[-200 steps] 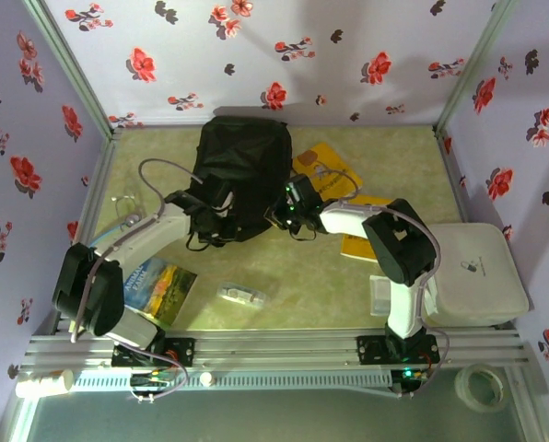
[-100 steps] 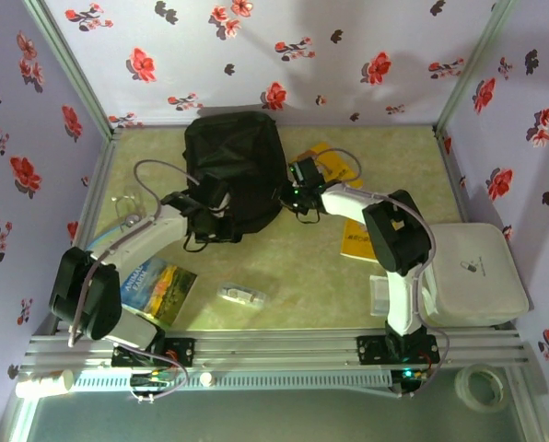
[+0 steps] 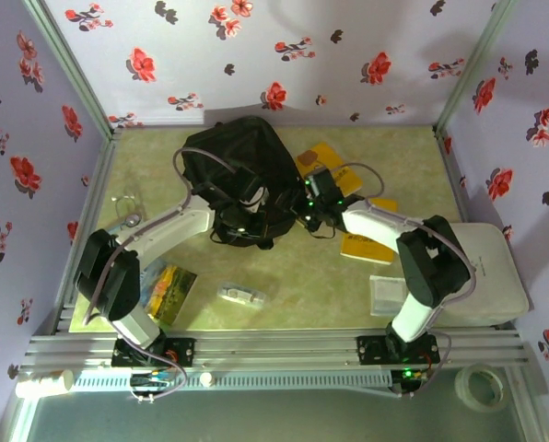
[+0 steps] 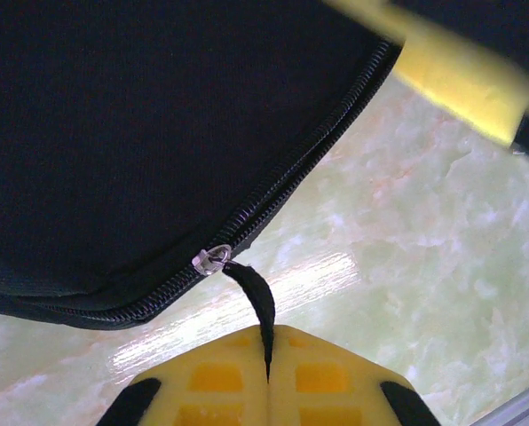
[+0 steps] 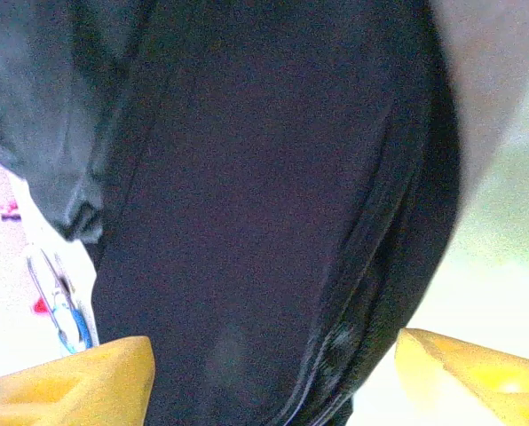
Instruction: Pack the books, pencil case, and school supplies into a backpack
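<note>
At the near edge of the black backpack [image 3: 233, 157], lying far-centre on the table [image 3: 302, 276], my left gripper [image 4: 266, 355] is clenched on the zip's black pull strap [image 4: 254, 297]. My right gripper [image 5: 269, 377] stands spread wide, fabric between its fingers. I judge the pull should follow the zip teeth [image 4: 309, 142], the right bracing the cloth. The pencil case [image 3: 242, 295] and blue book [image 3: 169, 290] lie nearer. Glossy pale-green marbled surface; lilac walls [image 3: 348, 37] with red flowers.

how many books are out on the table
3: a blue paperback with a green-yellow picture by the left arm's base, a yellow paperback right of the black fabric backpack, another yellow paperback partly under the right arm. The backpack could hide more.
</note>
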Controlling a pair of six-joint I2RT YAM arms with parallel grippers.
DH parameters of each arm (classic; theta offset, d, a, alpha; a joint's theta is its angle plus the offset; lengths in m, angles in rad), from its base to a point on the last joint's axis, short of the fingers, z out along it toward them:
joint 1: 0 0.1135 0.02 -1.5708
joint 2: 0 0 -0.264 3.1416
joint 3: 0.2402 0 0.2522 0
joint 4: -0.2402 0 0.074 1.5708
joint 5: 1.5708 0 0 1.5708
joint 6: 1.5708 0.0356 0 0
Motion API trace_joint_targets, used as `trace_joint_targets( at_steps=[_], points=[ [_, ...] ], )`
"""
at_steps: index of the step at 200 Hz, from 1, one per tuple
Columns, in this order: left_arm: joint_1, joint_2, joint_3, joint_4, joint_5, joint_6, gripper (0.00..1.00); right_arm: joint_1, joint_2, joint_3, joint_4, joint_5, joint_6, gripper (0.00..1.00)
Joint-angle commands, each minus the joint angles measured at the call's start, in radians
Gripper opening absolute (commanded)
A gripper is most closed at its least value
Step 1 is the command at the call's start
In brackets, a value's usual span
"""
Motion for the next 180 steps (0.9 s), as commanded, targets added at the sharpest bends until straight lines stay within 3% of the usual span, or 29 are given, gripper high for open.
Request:
trace_joint_targets(
  at_steps=[1,17,59,81,128,180],
  points=[
    [-0.005,0.009,0.020,-0.021,0.016,0.022,0.00,0.032,0.055,0.022,-0.023,0.005,0.061,0.69],
    [-0.004,0.002,0.010,-0.022,0.010,0.020,0.00,0.037,0.084,0.045,-0.054,0.029,0.047,0.64],
    [0.001,-0.008,-0.015,-0.079,-0.055,0.004,0.00,0.038,0.105,0.067,-0.107,0.127,0.022,0.29],
    [0.002,-0.014,-0.023,-0.125,-0.100,-0.020,0.00,0.035,0.095,0.060,-0.116,0.186,0.019,0.18],
    [0.008,-0.017,-0.039,-0.201,-0.165,-0.064,0.00,0.034,0.086,0.053,-0.111,0.258,0.015,0.10],
    [0.025,-0.011,-0.050,-0.248,-0.196,-0.090,0.00,0.034,0.075,0.043,-0.108,0.280,0.016,0.09]
  ],
)
